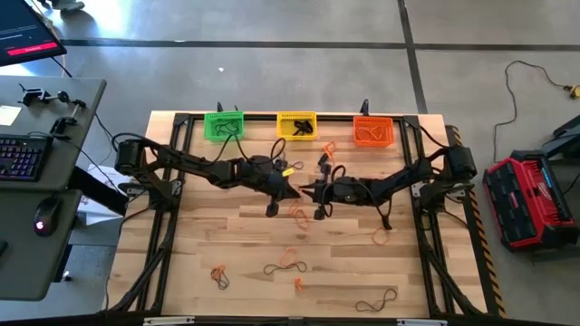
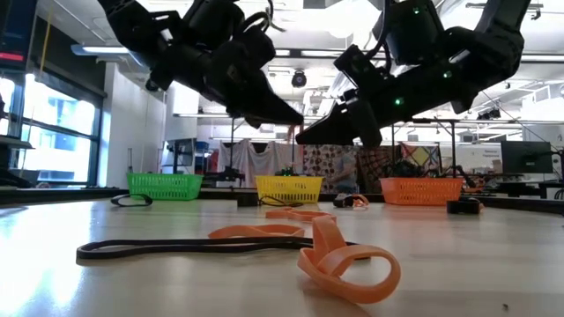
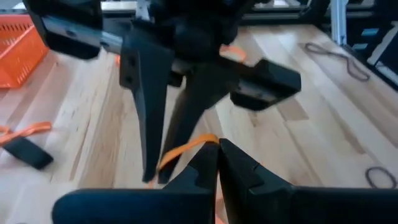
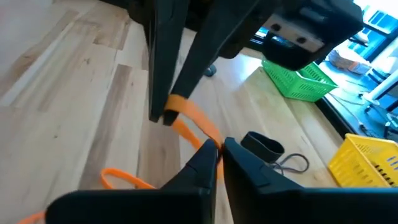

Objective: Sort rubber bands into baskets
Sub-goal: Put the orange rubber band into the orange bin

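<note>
Thin floppy orange rubber band [image 4: 193,121]

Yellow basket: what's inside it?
The high view shows a dark tangle, probably black bands, in the yellow basket. In the low view its lattice wall covers the contents, so neither view gives a count.

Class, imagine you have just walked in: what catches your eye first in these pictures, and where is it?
Two dark arms meet over the middle of the wooden table, the left end effector and right end effector both shut on one orange rubber band stretched between them. Along the far edge stand a green basket, a yellow basket and an orange basket.
</note>
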Robot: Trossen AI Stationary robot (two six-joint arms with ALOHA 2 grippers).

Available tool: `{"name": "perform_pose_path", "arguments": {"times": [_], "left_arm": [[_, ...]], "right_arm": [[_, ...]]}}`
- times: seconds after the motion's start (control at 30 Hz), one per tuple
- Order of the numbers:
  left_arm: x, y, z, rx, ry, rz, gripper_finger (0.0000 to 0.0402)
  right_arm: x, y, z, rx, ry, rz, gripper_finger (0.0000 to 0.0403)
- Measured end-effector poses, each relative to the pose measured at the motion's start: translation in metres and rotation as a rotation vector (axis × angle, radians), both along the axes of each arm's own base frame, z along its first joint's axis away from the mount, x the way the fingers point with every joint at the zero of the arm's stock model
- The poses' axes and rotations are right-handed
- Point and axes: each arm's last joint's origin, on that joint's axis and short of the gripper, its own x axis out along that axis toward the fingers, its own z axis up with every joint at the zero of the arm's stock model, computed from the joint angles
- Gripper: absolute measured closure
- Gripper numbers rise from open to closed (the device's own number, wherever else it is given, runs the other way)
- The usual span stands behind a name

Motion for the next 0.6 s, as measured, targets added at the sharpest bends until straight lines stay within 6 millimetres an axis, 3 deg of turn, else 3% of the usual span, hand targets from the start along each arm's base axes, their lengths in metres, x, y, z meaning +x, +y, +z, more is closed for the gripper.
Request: {"name": "perform_pose_path", "arguments": {"times": [0.6], "left_arm": [[-0.0047, 0.0084, -0.0017, -0.032, -0.083, 0.016, 0.0323]], "right_arm": [[-0.0022, -0.0042, -0.0014, 0.009, 0.013, -0.126, 0.0402]]}}
